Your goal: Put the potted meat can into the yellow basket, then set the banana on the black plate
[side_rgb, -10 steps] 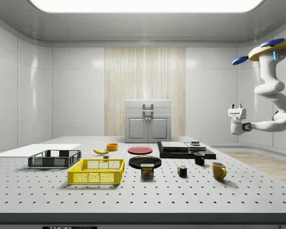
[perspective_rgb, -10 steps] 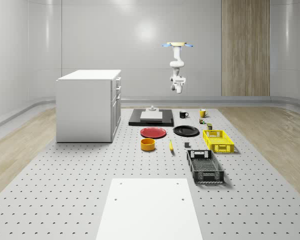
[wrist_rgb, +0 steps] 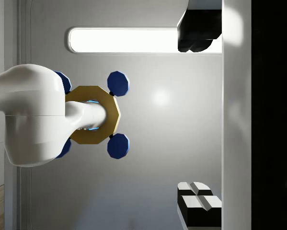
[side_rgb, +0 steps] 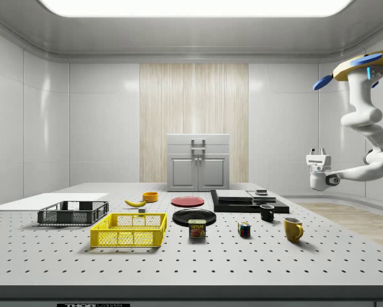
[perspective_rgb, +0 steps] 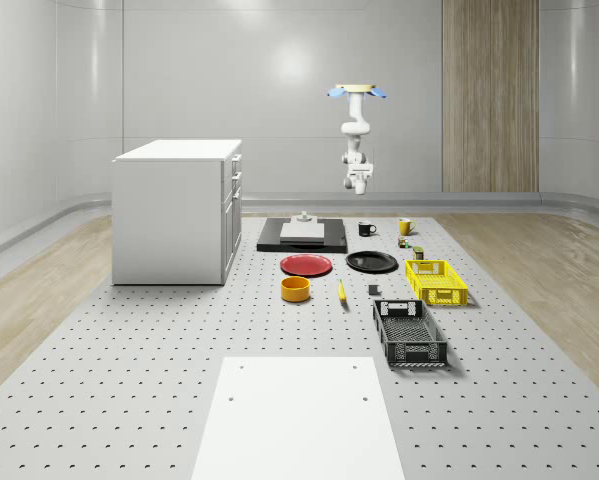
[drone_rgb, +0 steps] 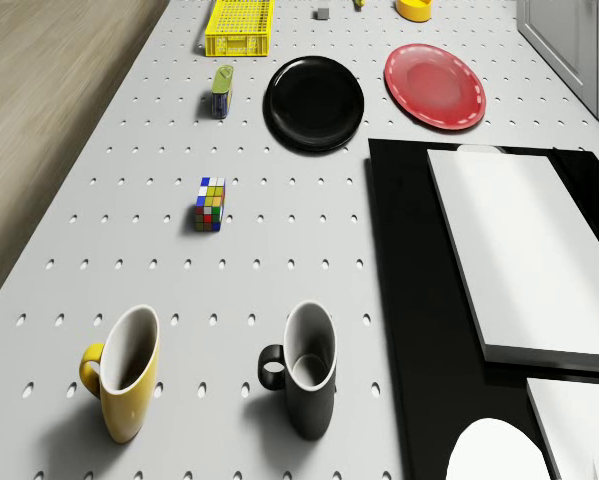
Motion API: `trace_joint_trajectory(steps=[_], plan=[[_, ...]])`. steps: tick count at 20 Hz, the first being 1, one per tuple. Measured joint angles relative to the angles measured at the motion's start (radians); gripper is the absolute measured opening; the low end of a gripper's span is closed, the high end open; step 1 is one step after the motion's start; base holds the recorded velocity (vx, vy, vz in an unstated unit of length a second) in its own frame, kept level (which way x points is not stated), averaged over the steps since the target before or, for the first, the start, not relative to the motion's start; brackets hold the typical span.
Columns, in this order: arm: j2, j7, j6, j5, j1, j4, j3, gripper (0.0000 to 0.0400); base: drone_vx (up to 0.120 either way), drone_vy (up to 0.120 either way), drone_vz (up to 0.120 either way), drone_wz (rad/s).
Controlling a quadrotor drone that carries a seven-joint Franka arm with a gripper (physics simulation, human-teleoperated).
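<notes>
Since half a second ago the pincer (side_rgb: pixel 316 151) has dropped a bit lower and the arm (side_rgb: pixel 365 125) has swung some, while everything on the counter (perspective_rgb: pixel 159 380) sits exactly where it was. Potted meat can (side_rgb: pixel 197 229) is standing on the counter just beside the yellow basket (side_rgb: pixel 129 230), on the side view's right of it and right in front of the black plate (side_rgb: pixel 194 217), not touching the basket as far as I can see. Banana (side_rgb: pixel 135 203) is lying further back, next to the little orange bowl (side_rgb: pixel 150 196) and near the red plate (side_rgb: pixel 187 201), well apart from the black plate. Drone (side_rgb: pixel 362 62) is hovering high up past the far end of the counter, beyond the yellow mug (drone_rgb: pixel 125 372) and black mug (drone_rgb: pixel 305 369), arm hanging down with the pincer pointing upward, fingers (wrist_rgb: pixel 197 200) spread wide and holding nothing. Rubik's cube (drone_rgb: pixel 210 203) sits between the mugs and the can.
</notes>
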Motion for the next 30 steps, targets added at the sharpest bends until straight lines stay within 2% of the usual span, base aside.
trace_joint_trajectory(steps=[4, 9, 30], plan=[[0.019, 0.0, -0.029, 0.0, -0.001, 0.051, 0.001, 0.04, 0.12, 0.12, 0.0, 0.0], [0.03, -0.001, -0.043, 0.001, -0.002, 0.08, 0.001, 0.04, 0.12, 0.12, 0.0, 0.0], [0.026, -0.002, -0.036, -0.001, -0.005, 0.085, 0.004, 0.04, 0.12, 0.12, 0.0, 0.0]])
